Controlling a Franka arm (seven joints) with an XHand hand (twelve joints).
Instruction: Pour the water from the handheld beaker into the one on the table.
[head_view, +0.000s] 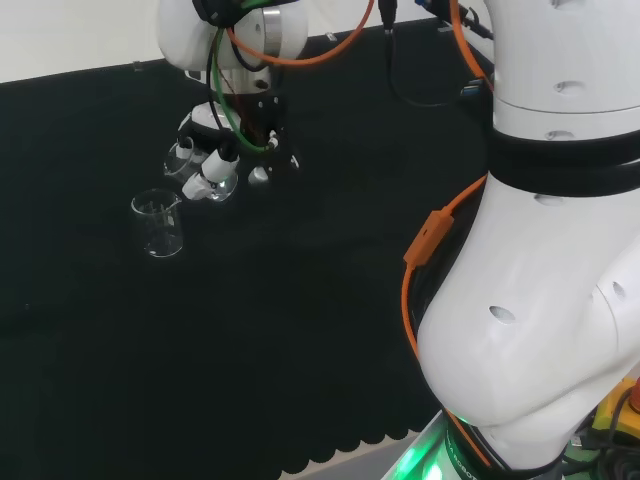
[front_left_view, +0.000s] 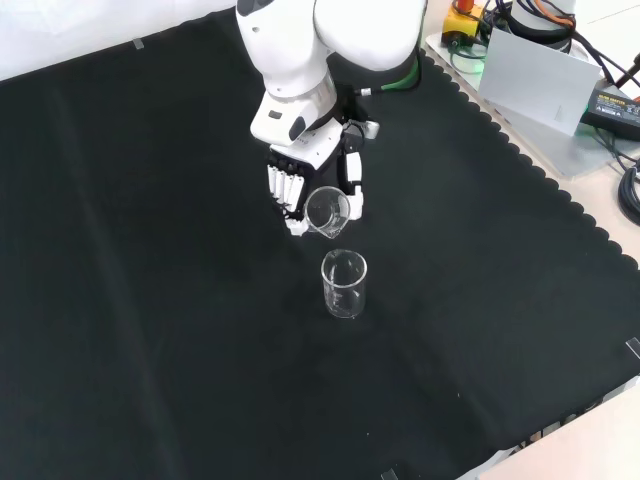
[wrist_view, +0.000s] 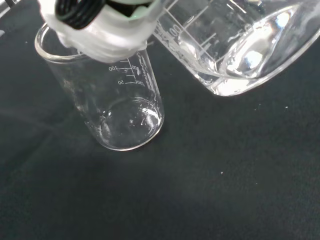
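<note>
Front view, left to right: black cloth (front_left_view: 130, 300) over the bench, bare at the left. Near the middle, the hand (front_left_view: 300, 185) hanging from the white arm link (front_left_view: 300, 60) that enters at the top, palm turned toward the camera, fingers (front_left_view: 283, 190) pointing down and curled round the handheld beaker (front_left_view: 328, 212). Thumb on the beaker's right side. Handheld beaker raised off the cloth and tilted, its open mouth facing the camera. Directly below it in this view, just beside but apart: the table beaker (front_left_view: 344, 284), upright on the cloth. At the far right, off the cloth, a grey box and cables.

Head view, left to right: table beaker (head_view: 158, 224) upright at the left, spout toward the hand. Hand (head_view: 225, 150) up and to the right of it, above the cloth, fingers bent downward, wrist wrapped in orange and green cable.

Wrist view: table beaker (wrist_view: 107, 100) upright, seemingly empty. Handheld beaker (wrist_view: 240, 45) tipped, clear water pooled against its lower wall. Blurred white part of the hand (wrist_view: 95, 25) overlapping the table beaker's rim.
</note>
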